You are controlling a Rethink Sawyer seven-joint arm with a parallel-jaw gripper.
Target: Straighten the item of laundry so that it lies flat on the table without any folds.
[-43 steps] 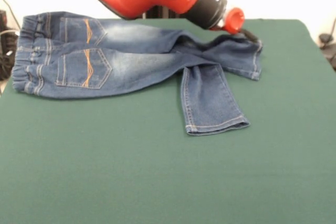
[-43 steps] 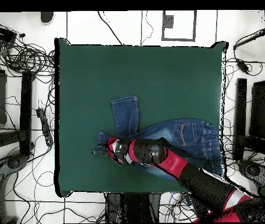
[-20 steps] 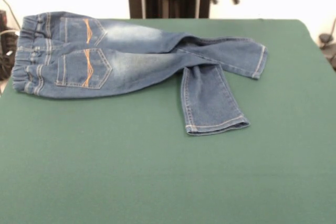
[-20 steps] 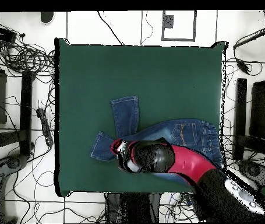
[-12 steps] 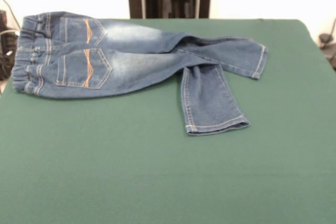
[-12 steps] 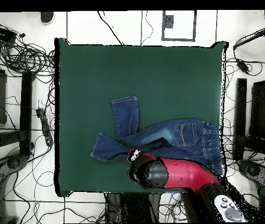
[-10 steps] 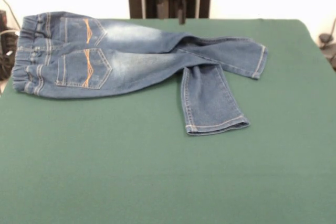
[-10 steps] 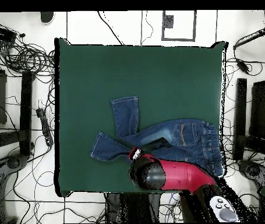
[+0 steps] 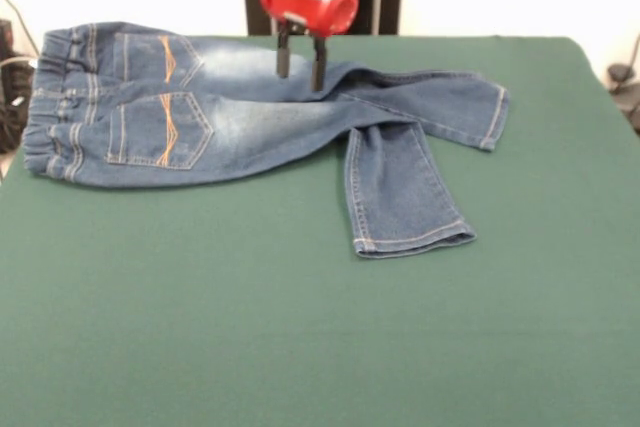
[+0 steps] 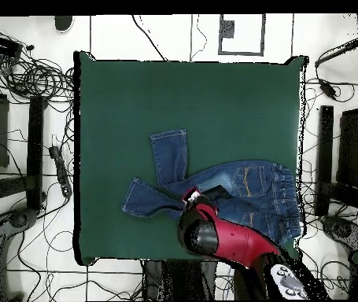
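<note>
1. You see the jeans (image 9: pixel 250 112) lying on the green surface (image 9: pixel 300 347), one leg bent over toward the front edge.
2. Your gripper (image 9: pixel 299 65) is above the upper thigh, fingers (image 9: pixel 317 65) apart, holding nothing.

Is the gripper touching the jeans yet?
Cannot tell. In the front view the open gripper has its fingertips overlapping the jeans, but neither view shows contact or a gap plainly.

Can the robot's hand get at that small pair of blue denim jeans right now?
Probably yes. The hand hangs open just above the small blue denim jeans, near where the legs meet, and nothing lies between them on the dark green table.
</note>
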